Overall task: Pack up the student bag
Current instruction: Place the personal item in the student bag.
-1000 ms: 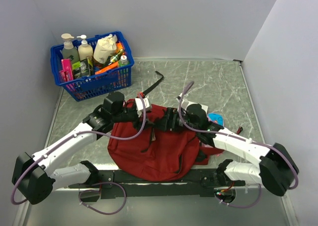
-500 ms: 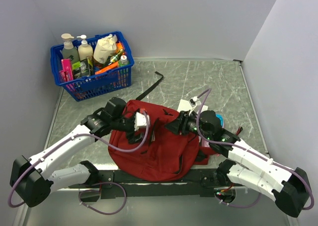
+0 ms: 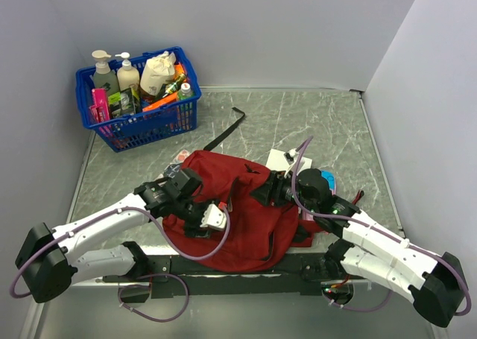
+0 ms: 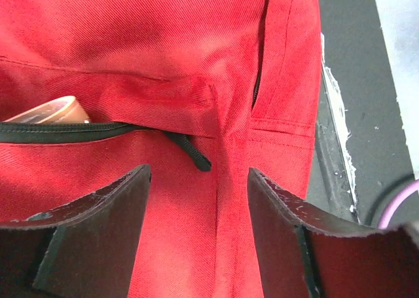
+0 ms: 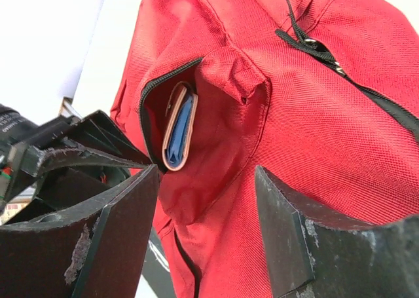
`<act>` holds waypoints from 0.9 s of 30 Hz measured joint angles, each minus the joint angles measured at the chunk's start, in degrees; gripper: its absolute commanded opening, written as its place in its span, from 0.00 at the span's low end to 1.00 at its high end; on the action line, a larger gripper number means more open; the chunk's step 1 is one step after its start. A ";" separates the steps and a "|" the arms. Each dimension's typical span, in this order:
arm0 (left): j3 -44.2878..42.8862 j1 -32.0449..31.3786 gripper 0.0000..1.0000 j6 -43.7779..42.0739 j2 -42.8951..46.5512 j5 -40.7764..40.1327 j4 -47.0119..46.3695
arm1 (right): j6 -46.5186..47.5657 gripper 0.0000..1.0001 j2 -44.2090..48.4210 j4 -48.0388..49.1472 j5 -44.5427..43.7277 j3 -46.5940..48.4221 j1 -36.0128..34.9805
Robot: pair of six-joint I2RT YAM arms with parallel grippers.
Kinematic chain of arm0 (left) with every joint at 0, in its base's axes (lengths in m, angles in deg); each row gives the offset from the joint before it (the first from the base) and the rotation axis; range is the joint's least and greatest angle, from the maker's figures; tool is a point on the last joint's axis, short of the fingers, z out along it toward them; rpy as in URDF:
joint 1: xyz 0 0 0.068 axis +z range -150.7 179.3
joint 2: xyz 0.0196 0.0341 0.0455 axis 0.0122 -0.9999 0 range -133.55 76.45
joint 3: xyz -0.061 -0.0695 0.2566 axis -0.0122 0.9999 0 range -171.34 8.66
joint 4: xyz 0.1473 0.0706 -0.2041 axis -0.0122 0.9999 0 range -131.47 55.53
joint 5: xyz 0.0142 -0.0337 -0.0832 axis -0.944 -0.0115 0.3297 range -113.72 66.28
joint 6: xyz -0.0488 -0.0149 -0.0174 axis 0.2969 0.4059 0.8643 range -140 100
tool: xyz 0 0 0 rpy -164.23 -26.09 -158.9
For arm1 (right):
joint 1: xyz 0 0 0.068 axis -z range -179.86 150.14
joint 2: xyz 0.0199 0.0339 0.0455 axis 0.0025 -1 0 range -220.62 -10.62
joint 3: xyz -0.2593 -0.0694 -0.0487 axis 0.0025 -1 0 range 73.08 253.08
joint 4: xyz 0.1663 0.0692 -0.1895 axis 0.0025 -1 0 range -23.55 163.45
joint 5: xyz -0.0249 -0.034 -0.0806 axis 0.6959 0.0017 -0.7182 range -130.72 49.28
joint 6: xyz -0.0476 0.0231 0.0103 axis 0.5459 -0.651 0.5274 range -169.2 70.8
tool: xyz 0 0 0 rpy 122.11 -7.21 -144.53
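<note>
Both claws stand wide, holding nothing. The left claw (image 4: 198, 175) hovers over the student bag (image 3: 253, 231) at its black zipper (image 4: 98, 132). The right claw (image 5: 206, 171) is beside an open pocket (image 5: 196, 114) showing a flat pink-and-blue item (image 5: 178, 126). The dark red bag lies on the table (image 3: 320, 123) between the arms, near their bases. A blue basket (image 3: 153, 123) of bottles (image 3: 101, 71) sits far left.

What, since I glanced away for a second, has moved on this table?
The left gripper swung from the far edge of the student bag back toward its near side, above a zipper. The right gripper drew back rightward from the bag's middle. Both sets of jaws stand open, holding nothing. The blue basket stayed put.
</note>
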 measured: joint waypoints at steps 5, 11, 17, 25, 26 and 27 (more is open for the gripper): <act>1.77 -0.98 0.57 0.11 -0.50 -1.90 -2.43 | 0.20 0.66 -0.04 -0.04 -0.39 0.00 0.00; 3.08 -2.49 0.48 1.20 -1.62 -4.50 -6.19 | 0.20 0.65 -0.04 -0.02 -0.81 0.00 0.00; 4.39 -4.07 0.41 3.45 -2.05 -7.21 -10.34 | 0.17 0.64 -0.04 0.00 -1.07 -0.02 0.00; 5.31 -5.51 0.29 4.00 -2.56 -11.10 -12.52 | 0.24 0.62 -0.02 0.00 -1.55 -0.02 0.00; 5.64 -5.62 0.29 3.89 -2.56 -11.91 -12.72 | 0.26 0.62 0.00 0.00 -1.60 -0.02 0.00; 5.90 -5.68 0.28 3.80 -2.56 -12.59 -12.76 | 0.37 0.62 0.02 -0.02 -1.68 -0.02 0.00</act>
